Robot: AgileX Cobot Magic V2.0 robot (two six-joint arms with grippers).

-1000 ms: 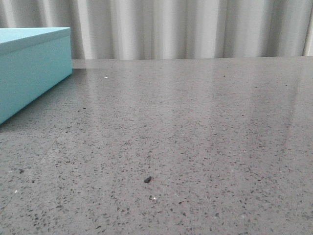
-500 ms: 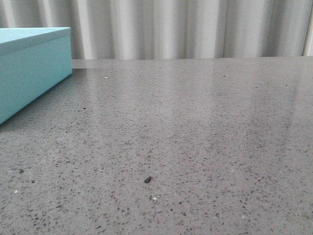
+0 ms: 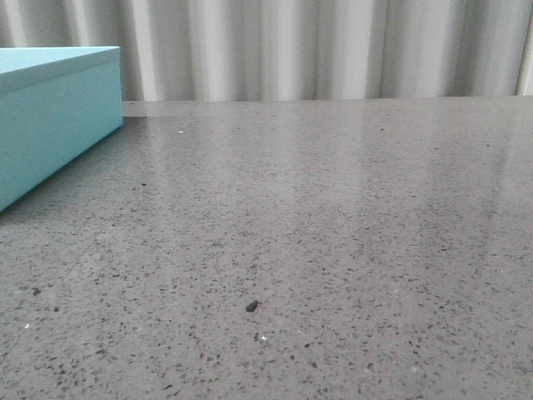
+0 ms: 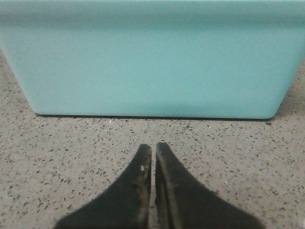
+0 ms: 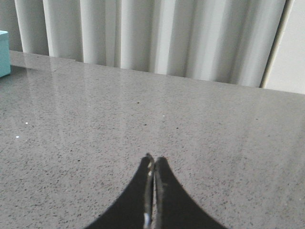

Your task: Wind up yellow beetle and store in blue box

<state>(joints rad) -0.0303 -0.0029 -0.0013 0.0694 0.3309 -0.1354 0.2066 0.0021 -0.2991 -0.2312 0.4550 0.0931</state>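
The blue box (image 3: 50,117) stands at the far left of the grey table in the front view, its lid on. In the left wrist view its flat turquoise side (image 4: 152,62) fills the scene just ahead of my left gripper (image 4: 153,147), which is shut and empty, a short gap of table between them. My right gripper (image 5: 153,159) is shut with nothing in it, low over bare table. A corner of the box (image 5: 4,53) shows at that view's edge. The yellow beetle is out of view in every frame. Neither gripper appears in the front view.
A small dark speck (image 3: 251,306) lies on the speckled table (image 3: 333,217) near the front middle. A pale pleated curtain (image 3: 316,50) hangs behind the table's far edge.
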